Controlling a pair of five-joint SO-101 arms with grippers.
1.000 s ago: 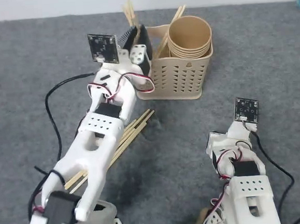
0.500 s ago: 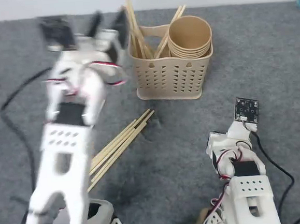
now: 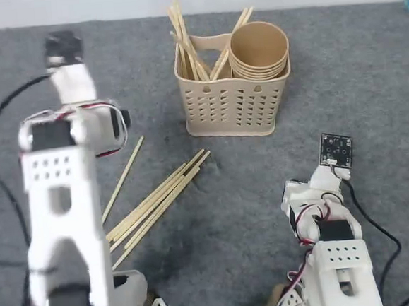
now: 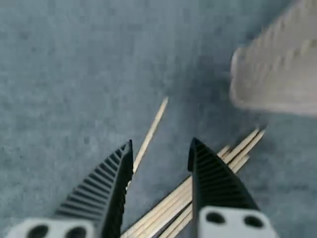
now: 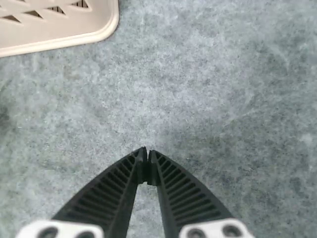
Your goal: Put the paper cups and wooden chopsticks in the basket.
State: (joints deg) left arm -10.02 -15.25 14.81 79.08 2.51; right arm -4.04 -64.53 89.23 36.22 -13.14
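Stacked brown paper cups (image 3: 258,49) and some pale wooden chopsticks (image 3: 184,37) already stand in the beige slotted plastic basket (image 3: 233,108) — the loose chopsticks (image 3: 161,197) lie on the grey felt tabletop (image 3: 370,90). Left jaws hang parted, empty, above them, seemingly lining up a pick; right jaws are pinched together, idle.

Found no legible text, label, brand, number or sign: none on the basket (image 3: 233,108), the paper cups (image 3: 258,49) or the small circuit board (image 3: 336,150) mounted on one arm.
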